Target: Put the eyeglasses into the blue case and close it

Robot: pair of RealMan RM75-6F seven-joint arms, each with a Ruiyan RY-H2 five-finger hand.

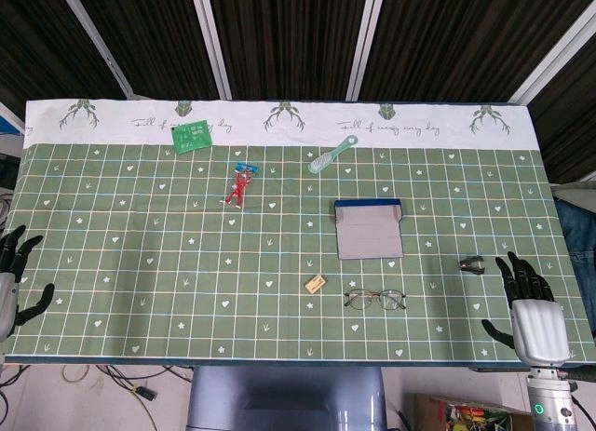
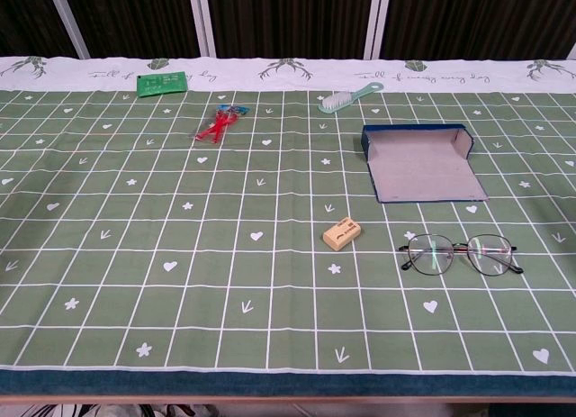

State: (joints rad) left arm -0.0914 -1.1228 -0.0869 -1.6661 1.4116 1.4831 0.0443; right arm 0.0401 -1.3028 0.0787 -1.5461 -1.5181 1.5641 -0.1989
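Note:
The eyeglasses (image 1: pixel 375 299) (image 2: pixel 461 254) lie folded on the green checked cloth, near the front edge and right of centre. Just behind them the blue case (image 1: pixel 368 229) (image 2: pixel 421 163) lies open, its grey lining facing up. My right hand (image 1: pixel 532 310) hovers at the front right corner, fingers spread, holding nothing, well to the right of the glasses. At the front left edge my left hand (image 1: pixel 16 277) is partly cut off, fingers spread and empty. Neither hand shows in the chest view.
A beige eraser (image 1: pixel 316 283) (image 2: pixel 342 233) lies left of the glasses. A black staple remover (image 1: pixel 472 263) sits near the right hand. Farther back are a red toy figure (image 1: pixel 238 186) (image 2: pixel 219 126), a mint brush (image 1: pixel 332 154) (image 2: pixel 349 97) and a green circuit board (image 1: pixel 194 134) (image 2: pixel 162 82).

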